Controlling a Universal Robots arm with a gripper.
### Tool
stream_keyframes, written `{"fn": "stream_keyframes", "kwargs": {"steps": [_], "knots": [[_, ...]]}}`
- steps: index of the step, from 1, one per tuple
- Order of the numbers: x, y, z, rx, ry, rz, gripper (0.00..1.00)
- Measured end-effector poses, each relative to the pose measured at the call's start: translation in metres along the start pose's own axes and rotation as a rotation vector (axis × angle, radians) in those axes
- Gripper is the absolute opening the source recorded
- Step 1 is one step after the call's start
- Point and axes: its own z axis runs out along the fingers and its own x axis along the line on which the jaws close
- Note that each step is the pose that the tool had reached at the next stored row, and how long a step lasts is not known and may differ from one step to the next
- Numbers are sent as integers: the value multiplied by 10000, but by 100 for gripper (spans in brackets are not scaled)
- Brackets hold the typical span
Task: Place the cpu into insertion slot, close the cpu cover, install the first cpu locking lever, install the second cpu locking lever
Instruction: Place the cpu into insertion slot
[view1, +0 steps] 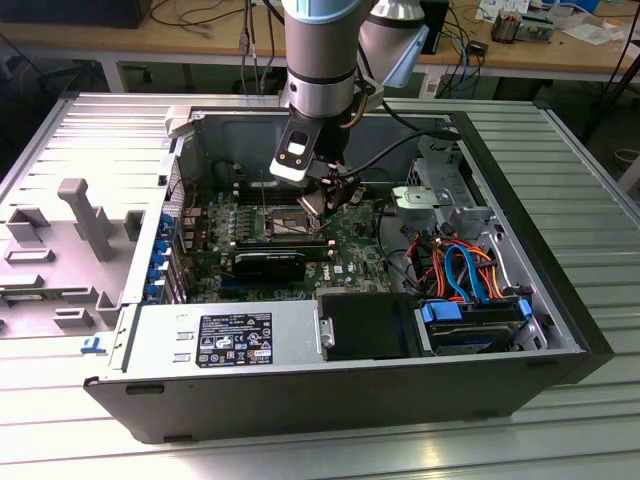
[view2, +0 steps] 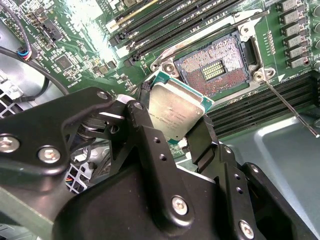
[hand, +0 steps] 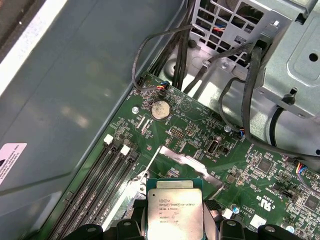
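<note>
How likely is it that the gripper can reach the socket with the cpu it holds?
Probably yes. The gripper holds the cpu close beside the socket. The socket's pins lie bare with nothing over them. A thin lever juts out from one corner, off to the side of the way in.

The arm (view1: 318, 60) hung steeply from above in the exterior view, with its grey and light-blue end joints nearly upright. Below the wrist (view1: 297, 150), the dark tool (view1: 328, 200) pointed downward, leaning slightly toward the exterior view's right. In the second wrist view the black tool (view2: 172, 120) was about half open. Its two fingers (view2: 150, 142) pressed on opposite edges of the cpu (view2: 176, 107), which sat tilted between them. In the first wrist view the fingertips (hand: 135, 212) flanked the chip on either side.
</note>
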Motion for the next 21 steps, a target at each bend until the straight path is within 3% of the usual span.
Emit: {"fn": "stream_keyframes", "kwargs": {"steps": [21], "knots": [[0, 0, 5, -3, -13, 155, 54]]}}
